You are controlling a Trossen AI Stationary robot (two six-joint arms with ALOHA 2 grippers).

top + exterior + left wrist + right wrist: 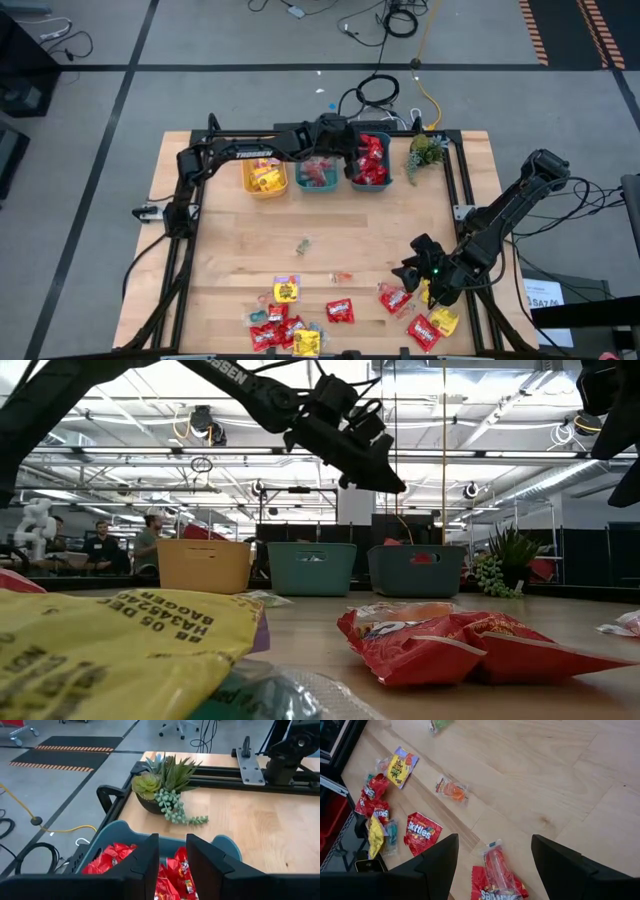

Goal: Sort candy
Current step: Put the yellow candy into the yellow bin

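Three bins stand in a row at the far edge: a yellow bin (265,178), a teal bin (318,176) and a second teal bin (388,178) that holds red packets (107,862). My left gripper (172,862) hangs open over that second teal bin (107,832), with nothing between its fingers. Loose candy (290,325) lies along the near edge in red and yellow packets. My right gripper (492,865) stands open above a clear-wrapped piece (497,860) that rests on a red packet (395,297) at the near right.
A small green plant (425,150) stands right of the bins, close to my left gripper (358,152). Two small pieces (303,243) (342,277) lie mid-table. Black frame rails (462,190) run along the table's sides. People sit in the room beyond (100,545).
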